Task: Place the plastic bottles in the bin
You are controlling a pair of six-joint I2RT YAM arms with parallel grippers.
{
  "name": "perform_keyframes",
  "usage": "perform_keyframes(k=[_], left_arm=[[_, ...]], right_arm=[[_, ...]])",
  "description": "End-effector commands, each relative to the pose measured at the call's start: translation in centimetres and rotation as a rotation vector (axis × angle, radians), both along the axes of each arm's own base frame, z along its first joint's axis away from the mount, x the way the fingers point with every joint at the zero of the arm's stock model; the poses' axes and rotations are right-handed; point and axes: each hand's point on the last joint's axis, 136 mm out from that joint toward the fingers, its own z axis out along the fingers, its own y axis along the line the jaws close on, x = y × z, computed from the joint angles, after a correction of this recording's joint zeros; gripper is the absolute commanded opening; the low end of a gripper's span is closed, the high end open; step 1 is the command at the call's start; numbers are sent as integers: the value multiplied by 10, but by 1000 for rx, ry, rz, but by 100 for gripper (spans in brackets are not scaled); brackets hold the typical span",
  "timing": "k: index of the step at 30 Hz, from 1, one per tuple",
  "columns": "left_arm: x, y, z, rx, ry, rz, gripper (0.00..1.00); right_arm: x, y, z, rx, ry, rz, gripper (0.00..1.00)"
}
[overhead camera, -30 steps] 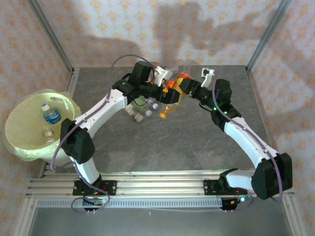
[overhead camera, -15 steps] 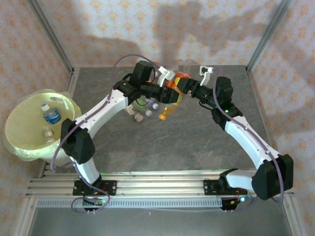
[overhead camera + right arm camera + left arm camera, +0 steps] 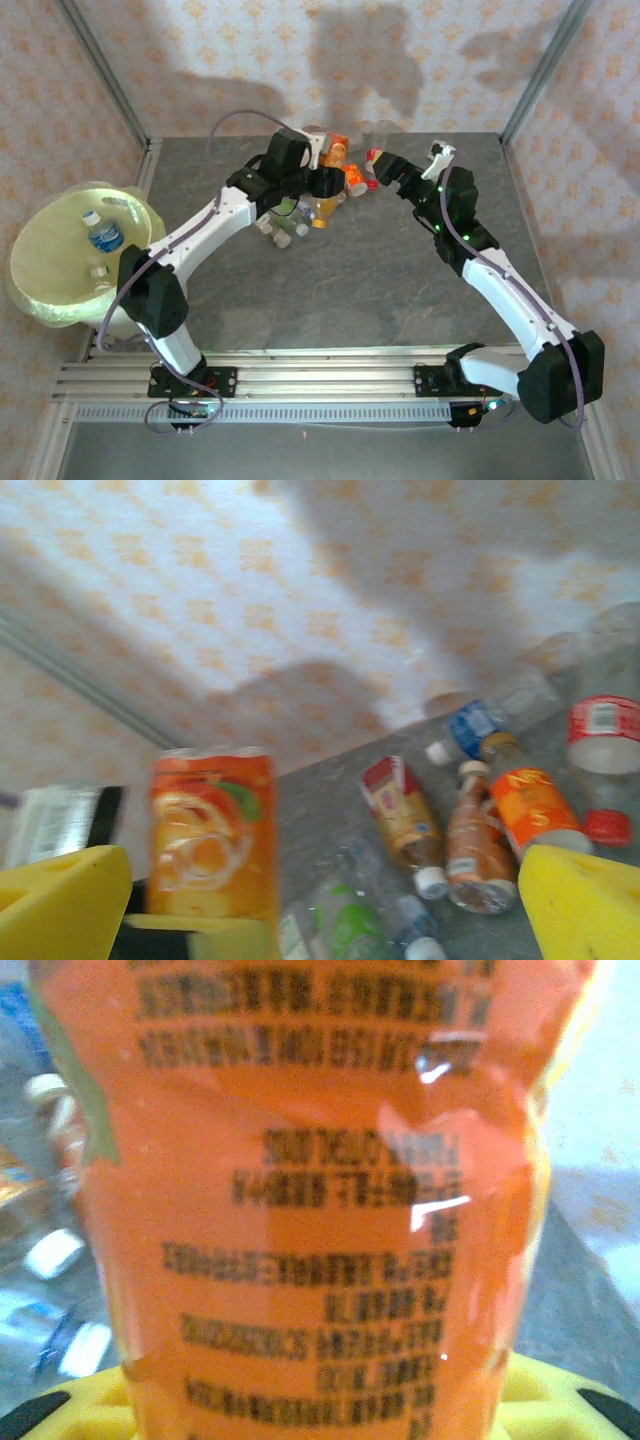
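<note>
While your left hand (image 3: 338, 186) clamps the orange-labelled bottle (image 3: 300, 1210), your right hand (image 3: 322, 905) sits beside it, fingers (image 3: 580, 900) spread wide, with loose bottles (image 3: 480, 850) lying on the table (image 3: 400, 290).

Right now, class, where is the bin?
In the top view the bin sits at the far left, just off the left edge of the table, with a blue-labelled bottle lying inside it.
</note>
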Motion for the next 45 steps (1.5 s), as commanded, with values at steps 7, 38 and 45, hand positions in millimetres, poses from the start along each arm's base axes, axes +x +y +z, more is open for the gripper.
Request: perform_keyframes(k=[7, 38, 45], left_arm=[[-6, 84, 64, 58, -266, 357, 45], [-171, 372, 214, 522, -554, 1200, 46], [-177, 411, 193, 483, -500, 1292, 45]], right_arm=[[-8, -30, -49, -114, 106, -138, 99], [-9, -21, -36, -168, 60, -71, 100], [-9, -19, -43, -146, 86, -65, 100]])
